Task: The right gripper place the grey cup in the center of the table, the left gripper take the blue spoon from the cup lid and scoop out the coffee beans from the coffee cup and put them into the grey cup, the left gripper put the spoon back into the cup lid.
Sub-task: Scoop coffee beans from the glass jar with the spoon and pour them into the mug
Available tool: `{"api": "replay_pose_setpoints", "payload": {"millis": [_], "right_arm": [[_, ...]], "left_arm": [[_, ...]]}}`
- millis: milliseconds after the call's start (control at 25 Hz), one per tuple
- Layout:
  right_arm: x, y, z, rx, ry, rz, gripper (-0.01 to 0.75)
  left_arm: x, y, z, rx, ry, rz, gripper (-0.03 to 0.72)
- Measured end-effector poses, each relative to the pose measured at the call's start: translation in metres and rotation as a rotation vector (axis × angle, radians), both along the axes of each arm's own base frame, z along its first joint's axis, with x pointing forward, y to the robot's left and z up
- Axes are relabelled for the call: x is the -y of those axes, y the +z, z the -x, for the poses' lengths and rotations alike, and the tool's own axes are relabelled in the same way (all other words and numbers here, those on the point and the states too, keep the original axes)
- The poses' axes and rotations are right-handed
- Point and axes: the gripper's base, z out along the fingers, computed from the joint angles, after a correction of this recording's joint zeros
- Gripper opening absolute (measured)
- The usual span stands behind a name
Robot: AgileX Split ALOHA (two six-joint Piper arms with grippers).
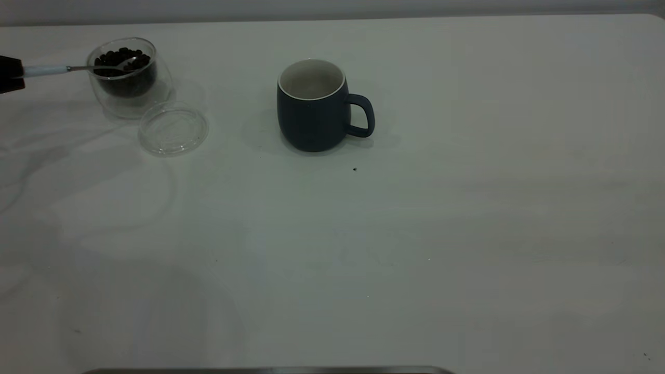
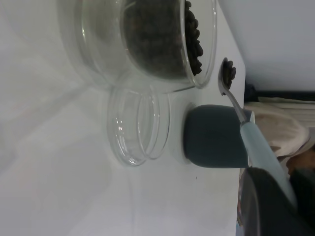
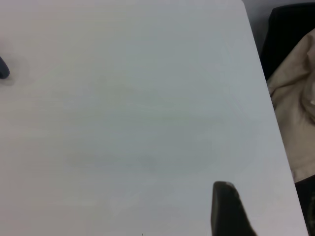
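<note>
My left gripper (image 1: pixel 8 74) is at the far left edge of the table (image 1: pixel 415 234), shut on the pale-blue handle of the blue spoon (image 1: pixel 47 70). The spoon's metal bowl (image 1: pixel 127 64) is level at the rim of the clear glass coffee cup (image 1: pixel 124 96), over the coffee beans (image 1: pixel 122 56). In the left wrist view the spoon (image 2: pixel 256 142) carries a few beans in its bowl (image 2: pixel 228 74), just beside the glass cup's rim (image 2: pixel 209 59). The empty clear cup lid (image 1: pixel 173 128) lies beside the glass cup. The grey cup (image 1: pixel 311 111) stands upright mid-table with its handle to the right. The right gripper (image 3: pixel 226 211) is over bare table.
A small dark speck (image 1: pixel 355 169) lies on the table in front of the grey cup. In the right wrist view the table's edge (image 3: pixel 266 88) runs past beige cloth (image 3: pixel 295 113) and something black beyond it. A dark strip (image 1: pixel 270 370) lies at the table's near edge.
</note>
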Motion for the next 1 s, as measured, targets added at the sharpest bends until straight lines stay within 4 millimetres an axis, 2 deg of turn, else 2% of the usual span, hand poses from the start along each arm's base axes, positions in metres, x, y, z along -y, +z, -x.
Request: {"api": "replay_pose_setpoints", "payload": {"millis": [200,800,1000], "right_arm": [[0.0,0.0,0.0,0.0,0.0,0.0,0.358],[0.0,0.0,0.0,0.0,0.0,0.0,0.358],[0.0,0.0,0.0,0.0,0.0,0.0,0.358]], "left_arm": [[0.016,0.0,-0.006,-0.001,-0.043,0.001,0.131],[0.107,0.0,-0.026,0.0,-0.277,0.002,0.131],[0.12,0.003,-0.03,0.019,-0.272,0.022,0.131]]}}
